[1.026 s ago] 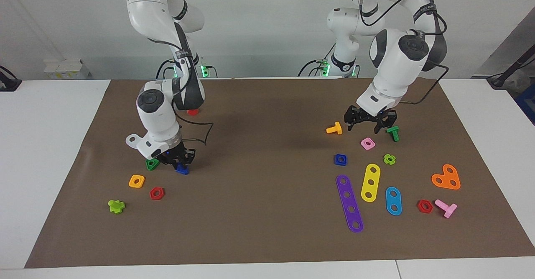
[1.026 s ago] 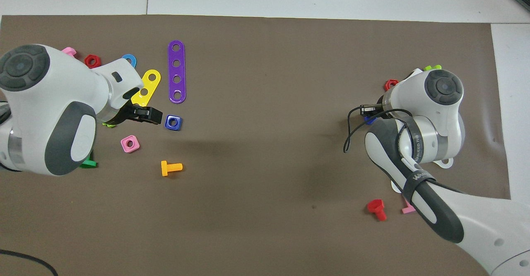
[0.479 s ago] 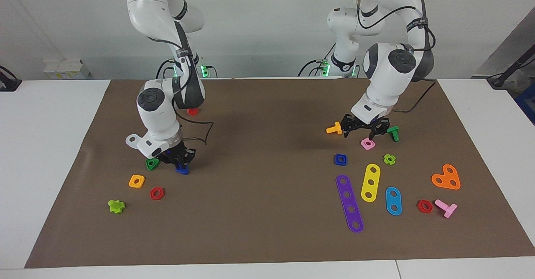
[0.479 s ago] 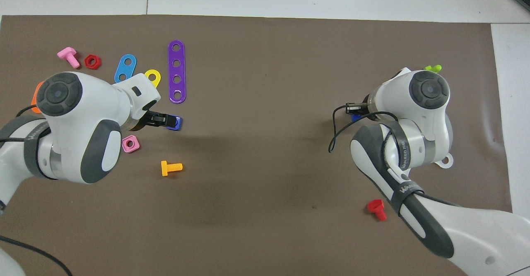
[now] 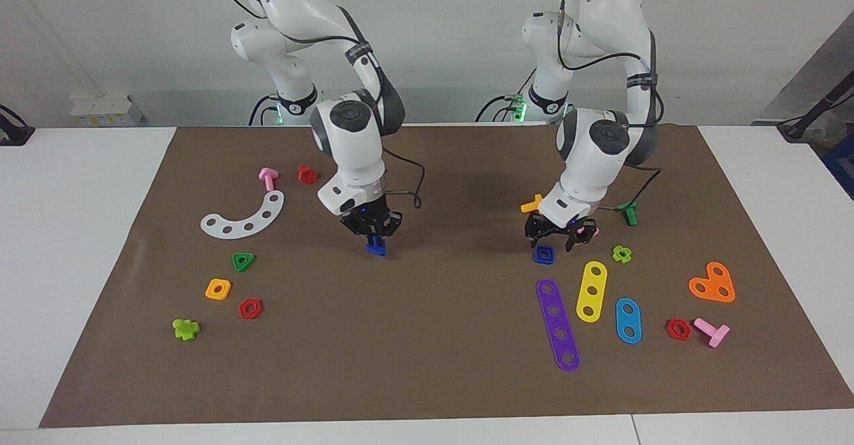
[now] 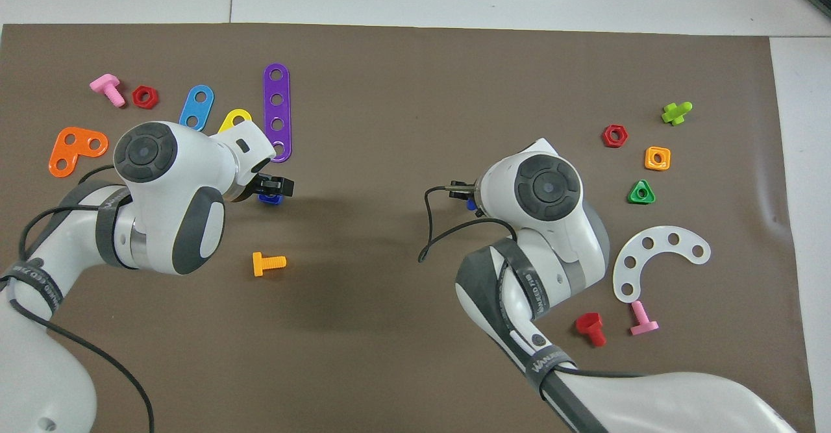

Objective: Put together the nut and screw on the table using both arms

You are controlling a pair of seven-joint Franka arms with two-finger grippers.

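The dark blue nut [image 5: 543, 254] lies flat on the brown mat [image 5: 434, 371] toward the left arm's end of the table. My left gripper [image 5: 551, 237] is open and hangs just over it, fingers spread. In the overhead view the gripper [image 6: 272, 188] covers most of the nut [image 6: 269, 198]. My right gripper [image 5: 374, 231] is shut on the dark blue screw [image 5: 375, 248] and holds it over the middle of the mat. In the overhead view only a sliver of the screw [image 6: 470, 204] shows under the right gripper [image 6: 463, 191].
Beside the nut lie an orange bolt [image 5: 532, 203], a purple strip [image 5: 558, 325], a yellow strip [image 5: 591, 291] and a green bolt [image 5: 627, 213]. Toward the right arm's end lie a white curved strip [image 5: 243, 217], a green triangle [image 5: 243, 261] and an orange nut [image 5: 218, 289].
My right gripper has lifted the blue screw from beside the green triangle and carried it toward the table's middle. My left gripper has moved down to over the blue nut.
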